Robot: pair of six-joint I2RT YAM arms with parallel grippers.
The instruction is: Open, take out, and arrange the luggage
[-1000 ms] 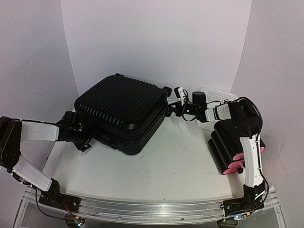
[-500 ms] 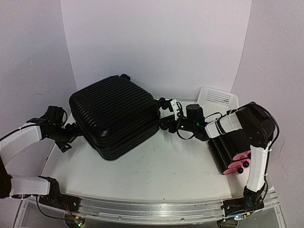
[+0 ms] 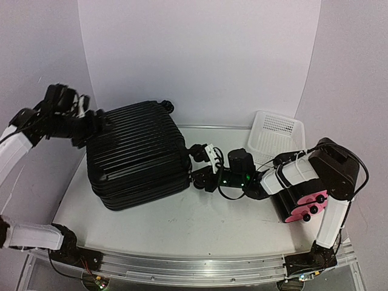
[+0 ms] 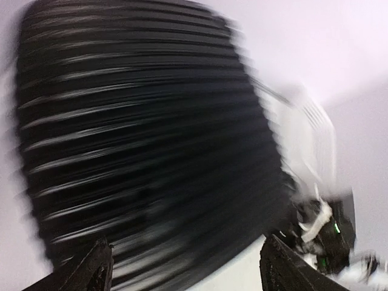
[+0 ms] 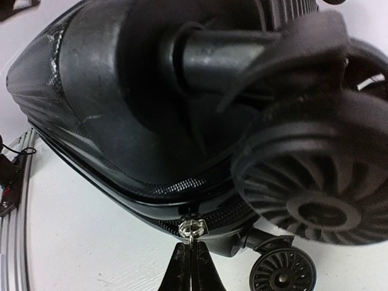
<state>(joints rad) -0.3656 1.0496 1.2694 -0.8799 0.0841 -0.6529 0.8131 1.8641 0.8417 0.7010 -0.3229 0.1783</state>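
The luggage [image 3: 136, 154], a big black ribbed hard-shell suitcase, lies flat on the white table, left of centre. My left gripper [image 3: 97, 124] is raised at its far left corner. In the blurred left wrist view its fingers [image 4: 91, 267] stand wide apart and empty over the ribbed shell [image 4: 145, 133]. My right gripper [image 3: 197, 173] is low at the suitcase's near right corner. In the right wrist view it [image 5: 192, 248] is shut on the silver zipper pull [image 5: 193, 229], at the seam beside the wheels [image 5: 315, 194]. The case is closed.
A white mesh basket [image 3: 276, 136] stands at the back right. A black box with pink drawer fronts [image 3: 303, 203] sits at the right, under my right arm. The white backdrop is close behind the suitcase.
The suitcase has turned and slid left and nearer. My left arm has lifted from the table's left side to the case's far left corner. My right gripper has followed the corner forward and left.
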